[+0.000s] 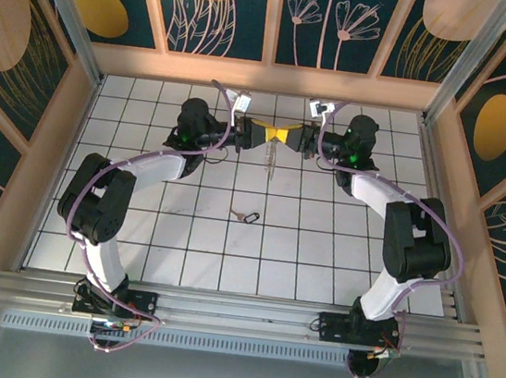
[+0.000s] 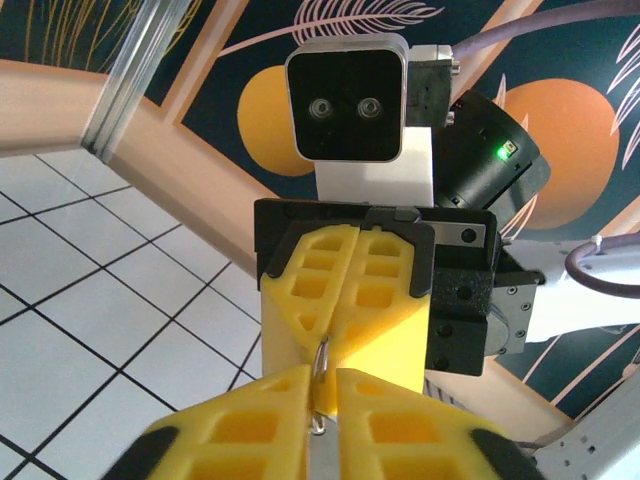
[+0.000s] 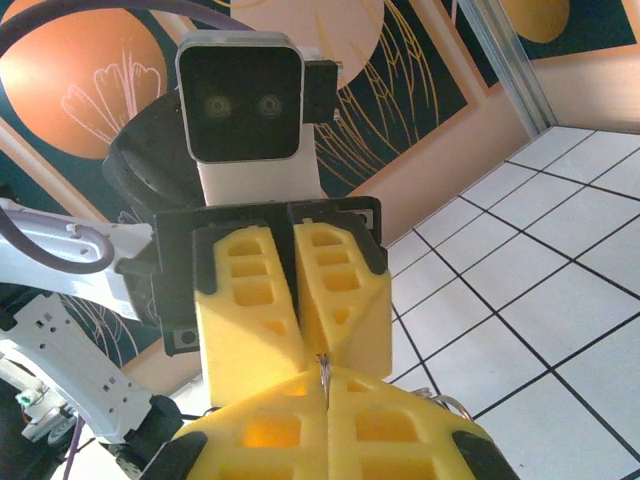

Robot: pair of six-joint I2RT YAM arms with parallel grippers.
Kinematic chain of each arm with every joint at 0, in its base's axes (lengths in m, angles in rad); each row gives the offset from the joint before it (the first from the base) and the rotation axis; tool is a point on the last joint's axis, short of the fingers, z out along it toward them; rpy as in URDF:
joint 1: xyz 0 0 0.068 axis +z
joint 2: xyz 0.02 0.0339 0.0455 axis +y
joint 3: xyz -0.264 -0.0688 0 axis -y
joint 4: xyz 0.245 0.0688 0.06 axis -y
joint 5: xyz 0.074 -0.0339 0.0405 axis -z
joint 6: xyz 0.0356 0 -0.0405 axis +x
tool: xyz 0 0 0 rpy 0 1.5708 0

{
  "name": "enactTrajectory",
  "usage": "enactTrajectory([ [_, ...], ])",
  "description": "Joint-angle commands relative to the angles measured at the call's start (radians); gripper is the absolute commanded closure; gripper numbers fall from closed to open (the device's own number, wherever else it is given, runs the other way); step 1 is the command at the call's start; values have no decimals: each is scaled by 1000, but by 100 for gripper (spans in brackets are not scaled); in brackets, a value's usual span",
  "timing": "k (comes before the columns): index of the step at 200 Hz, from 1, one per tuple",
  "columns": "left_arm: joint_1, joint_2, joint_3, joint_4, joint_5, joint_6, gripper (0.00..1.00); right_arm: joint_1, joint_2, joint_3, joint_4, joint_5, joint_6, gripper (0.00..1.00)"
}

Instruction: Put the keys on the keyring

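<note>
At the middle of the table's (image 1: 134,239) far edge, the left gripper (image 1: 267,134) and the right gripper (image 1: 282,135) meet tip to tip, raised off the surface. Both pincers are closed narrow. The keyring (image 1: 272,159) sits between them. Its metal ring (image 2: 320,372) is pinched edge-on where the two sets of yellow fingers (image 2: 250,425) come together. Its thin metal chain hangs below the tips in the top view. In the wrist views each gripper appears to clamp its own side of the ring, but the pads partly hide the exact contact.

Locate the key (image 1: 246,216) lying flat near the centre of the table. It is well apart from both grippers and closer to the near edge than they are. It is not on the ring.

Treat the step in hand as preparing the ring. The two-sided hold probably steadies it or works its coil apart. No key is threaded, so the task is at an early stage.

For the next move, do the following:
1. Retain the ring with one gripper only.
2. Open the other gripper and send it down to the key.
3. Use a low, exact pinch at the key's head, since it is thin and lies flat.
4. Align the key's hole with the ring's split end.

Expect the ring to twist when one side lets go.
</note>
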Motion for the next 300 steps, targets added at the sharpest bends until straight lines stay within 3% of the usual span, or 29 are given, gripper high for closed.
enactTrajectory([
  [1,-12,7,0,47,48,5,98,7,22,40,48,5,7,100],
  [53,-12,-5,-6,18,25,33,100,6,30,49,43,16,15,100],
  [110,-12,-16,-13,-22,-16,72,100,2,23,42,38,32,16,82],
  [181,-12,-12,-19,-23,-38,78,100,-16,11,18,41,35,18,78],
  [267,-12,-4,-13,-11,-46,60,100,-24,16,-1,49,8,17,79],
  [300,-12,-4,-12,-8,-49,56,100,-26,11,-25,44,4,4,87],
])
